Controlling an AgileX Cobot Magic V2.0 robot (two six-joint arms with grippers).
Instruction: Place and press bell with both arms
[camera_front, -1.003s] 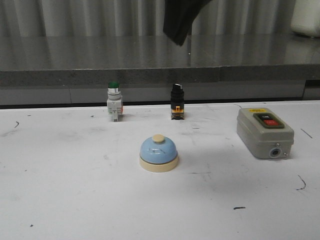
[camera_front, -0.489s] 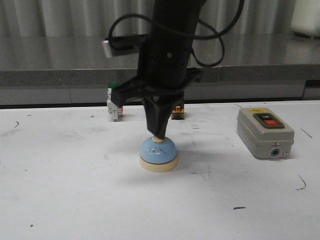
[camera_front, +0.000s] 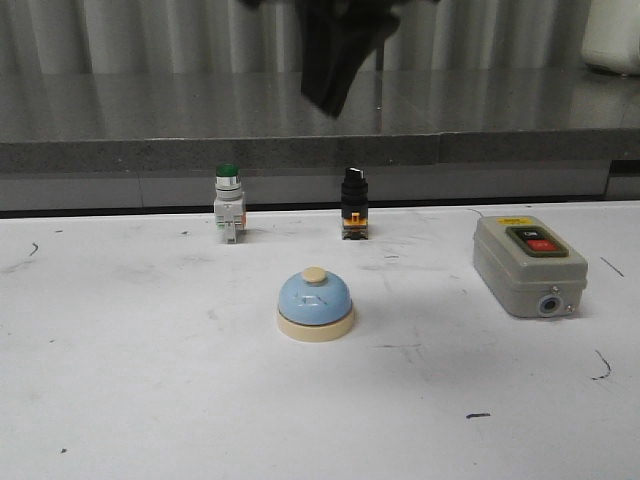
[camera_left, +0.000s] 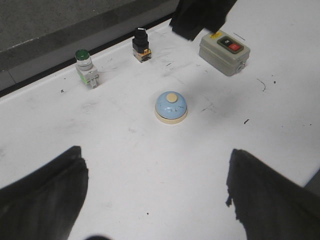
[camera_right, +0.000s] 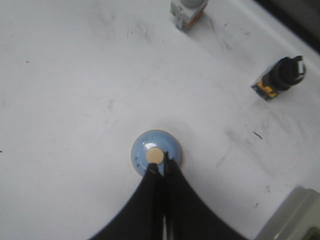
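The bell (camera_front: 316, 305) is sitting upright on the white worktop (camera_front: 150, 400), a little left of the middle of the front view, with its cream button facing up and nothing touching it. My right hand (camera_front: 335, 55) is hanging at the top centre of that frame, well above the bell and slightly right of it; in the right wrist view my right hand (camera_right: 161, 172) is showing its two fingers pressed together, holding nothing, their tips lining up with the bell's cream button in the frame. My left hand (camera_left: 155, 192) is spreading wide, its two dark fingers (camera_left: 42, 200) filling the lower corners of the left wrist view, with the bell (camera_left: 171, 106) lying clear of them near the middle of the frame. Behind the bell, a green-capped push button (camera_front: 229, 215) is standing at upper left and a black selector switch (camera_front: 354, 215) at upper centre, while the grey switch box (camera_front: 528, 265) is resting at the right.
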